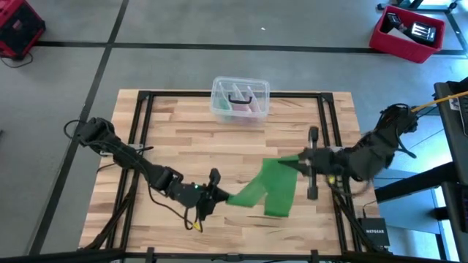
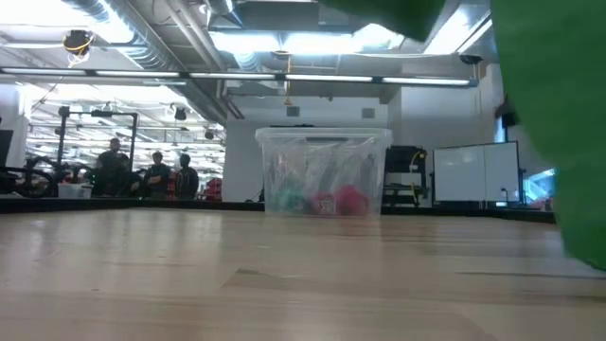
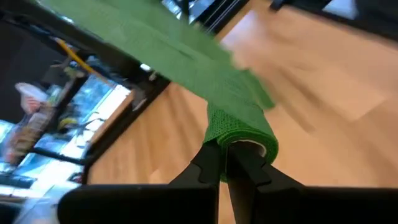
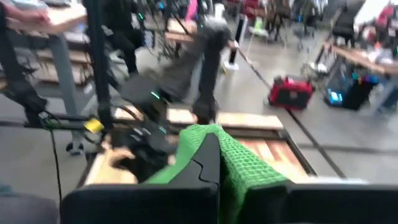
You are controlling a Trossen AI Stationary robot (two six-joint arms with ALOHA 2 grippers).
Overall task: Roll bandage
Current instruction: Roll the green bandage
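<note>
The bright green bandage [image 1: 272,186] stretches between my two grippers over the table's near middle. One end is wound into a small roll [image 3: 241,132]. A wide loop of the band hangs toward the near edge [image 1: 280,208]. My left gripper [image 1: 221,194] is shut on the rolled end. My right gripper [image 1: 298,162] is shut on the band's other end. In the low view the band shows as green at the right [image 2: 554,114]. My left gripper pinches the rolled end [image 3: 245,142] of the bandage between its two fingers [image 3: 211,163]. The fingers come about level from the table's left. The band runs off from the roll toward my right gripper. My right gripper pinches the band's other end [image 4: 208,138] between its two shut fingers, coming about level from the table's right. The cloth drapes over one finger [image 4: 249,168]. One layer or several, I cannot tell.
A clear plastic box [image 1: 240,99] with pink and dark items stands at the table's far middle, also in the low view [image 2: 322,170]. Bare wood lies between it and the bandage. People stand in the room behind [image 2: 151,175].
</note>
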